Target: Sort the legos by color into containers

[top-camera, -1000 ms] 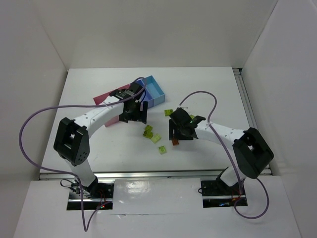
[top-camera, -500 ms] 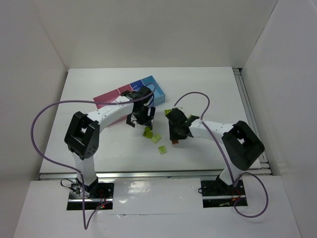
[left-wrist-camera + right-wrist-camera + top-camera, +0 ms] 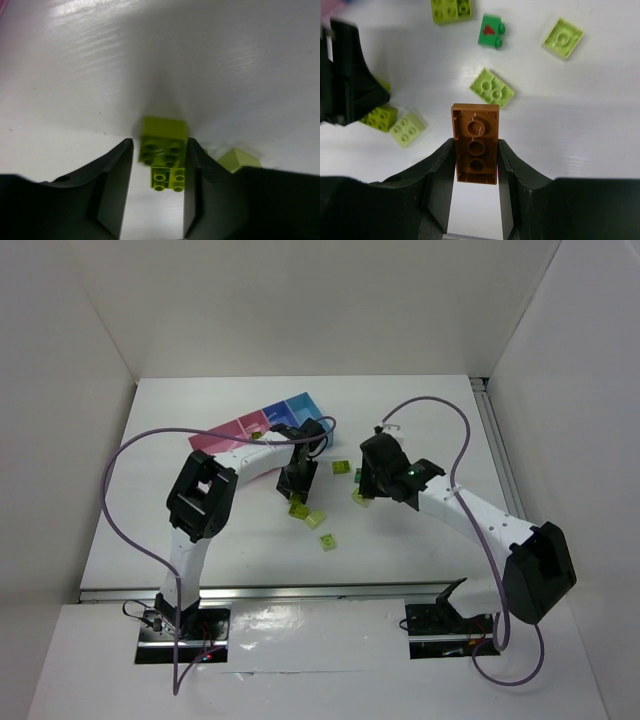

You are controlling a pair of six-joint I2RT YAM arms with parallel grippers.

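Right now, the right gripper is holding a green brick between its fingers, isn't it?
Not green. The brick held between the fingers of the right gripper is orange-brown, as the right wrist view shows. The green bricks there lie on the table beyond it.

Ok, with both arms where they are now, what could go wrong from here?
The left fingers straddle a yellow-green brick with a second brick right beside it, so closing could catch or nudge both. The right fingers pinch the brown brick by its long edges, part of it past the tips, so it might slip in transit.
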